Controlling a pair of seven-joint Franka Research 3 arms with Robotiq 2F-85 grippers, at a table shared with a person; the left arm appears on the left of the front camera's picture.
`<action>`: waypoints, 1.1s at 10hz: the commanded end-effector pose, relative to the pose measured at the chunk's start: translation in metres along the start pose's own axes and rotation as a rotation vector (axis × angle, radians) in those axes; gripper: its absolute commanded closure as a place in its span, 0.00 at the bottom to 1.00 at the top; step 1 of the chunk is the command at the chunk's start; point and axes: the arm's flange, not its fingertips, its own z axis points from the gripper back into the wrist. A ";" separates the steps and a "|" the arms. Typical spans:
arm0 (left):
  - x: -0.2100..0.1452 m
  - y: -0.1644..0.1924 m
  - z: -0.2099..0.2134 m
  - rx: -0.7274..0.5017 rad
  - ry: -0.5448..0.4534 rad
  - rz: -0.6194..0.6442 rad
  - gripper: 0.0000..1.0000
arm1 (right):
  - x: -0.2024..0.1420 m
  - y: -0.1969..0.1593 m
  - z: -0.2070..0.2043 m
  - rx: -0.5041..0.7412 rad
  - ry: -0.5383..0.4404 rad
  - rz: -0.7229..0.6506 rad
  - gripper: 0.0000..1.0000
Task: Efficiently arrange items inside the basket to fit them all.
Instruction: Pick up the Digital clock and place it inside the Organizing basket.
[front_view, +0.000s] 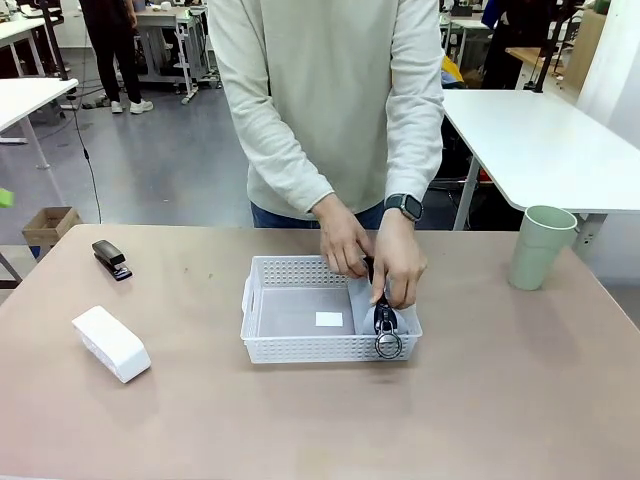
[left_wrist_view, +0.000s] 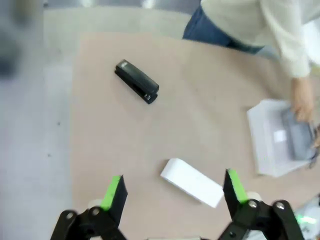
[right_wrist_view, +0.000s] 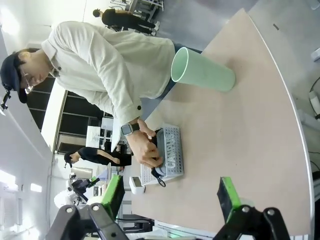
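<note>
The white perforated basket (front_view: 300, 347) sits mid-table. Both of the person's hands (front_view: 372, 255) press the grey zip pouch (front_view: 392, 318) into its right end, and its metal ring (front_view: 388, 345) hangs over the front rim. The black stapler (front_view: 111, 259) and the white rounded block (front_view: 111, 343) lie on the table's left side. The pale green cup (front_view: 541, 246) stands upright at the far right. My left gripper (left_wrist_view: 172, 192) hangs open above the white block (left_wrist_view: 192, 182), with the stapler (left_wrist_view: 137, 81) beyond. My right gripper (right_wrist_view: 170, 197) is open, high above the table, the cup (right_wrist_view: 202, 71) and basket (right_wrist_view: 170, 152) ahead.
A white sticker (front_view: 328, 319) lies on the basket's bare floor. A cardboard box (front_view: 48, 226) sits on the floor off the table's left edge. White tables (front_view: 540, 140) stand behind on the right.
</note>
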 end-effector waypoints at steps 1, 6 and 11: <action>-0.024 -0.046 -0.022 0.196 0.049 -0.211 0.00 | 0.002 0.001 0.001 0.020 -0.011 0.026 0.00; -0.053 -0.110 -0.053 0.174 0.350 -0.545 0.00 | 0.002 0.001 0.001 0.020 -0.011 0.026 0.00; -0.028 -0.127 -0.061 0.182 0.360 -0.521 0.00 | 0.002 0.001 0.001 0.020 -0.011 0.026 0.00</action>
